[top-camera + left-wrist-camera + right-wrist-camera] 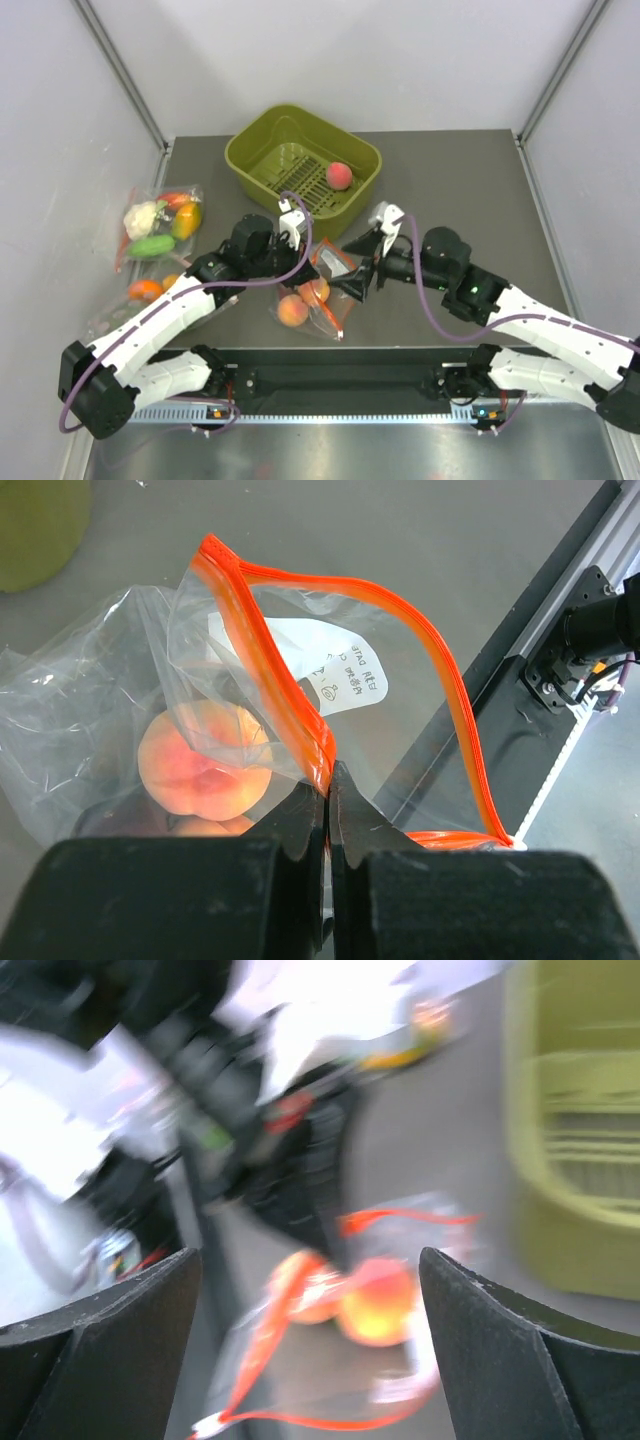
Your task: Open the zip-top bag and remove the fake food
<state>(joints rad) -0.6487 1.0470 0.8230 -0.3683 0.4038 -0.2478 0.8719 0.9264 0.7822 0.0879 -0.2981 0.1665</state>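
Left gripper (328, 780) is clamping the orange-red zip strip of the crinkly clear zip-top bag (90, 710), probably to hold the mouth agape. The bag is lying between the arms, long axis roughly left-right, mouth facing the spread, empty right gripper (358, 280). Round peach-like fake fruits (200, 765) are sitting inside it.

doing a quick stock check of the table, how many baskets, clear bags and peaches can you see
green basket: 1
clear bags: 3, the zip-top bag, the vegetable bag, the bag with orange pieces
fake peaches: 3, one in the basket, two in the zip-top bag
total: 7
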